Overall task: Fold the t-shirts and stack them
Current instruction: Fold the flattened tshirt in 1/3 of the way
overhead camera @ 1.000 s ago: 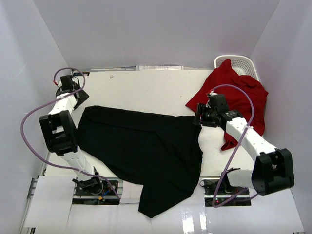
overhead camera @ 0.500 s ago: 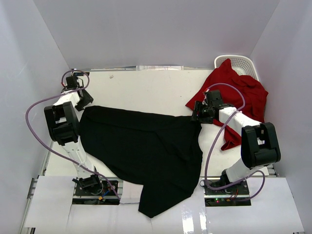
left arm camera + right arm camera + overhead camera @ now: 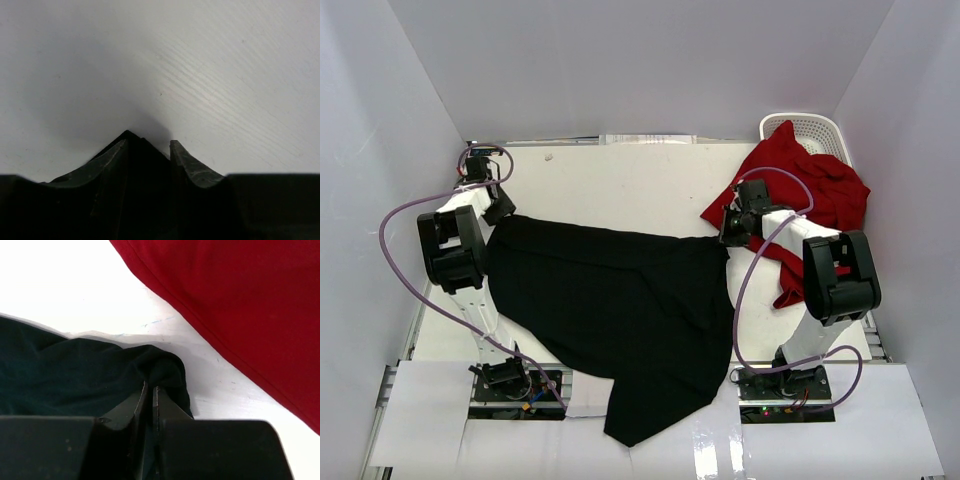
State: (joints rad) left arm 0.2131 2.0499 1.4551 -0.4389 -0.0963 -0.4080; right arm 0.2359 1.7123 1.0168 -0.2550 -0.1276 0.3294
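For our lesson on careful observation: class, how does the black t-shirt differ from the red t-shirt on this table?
The black t-shirt lies spread across the middle of the table; the red t-shirt is bunched at the far right, partly over the white basket. The right gripper pinches the black one's corner; nothing grips the red one. Only the red one is unfolded.

The central t-shirt [image 3: 610, 310] lies left of the second t-shirt [image 3: 830, 190], which seemingly overhangs the basket [image 3: 815, 127].
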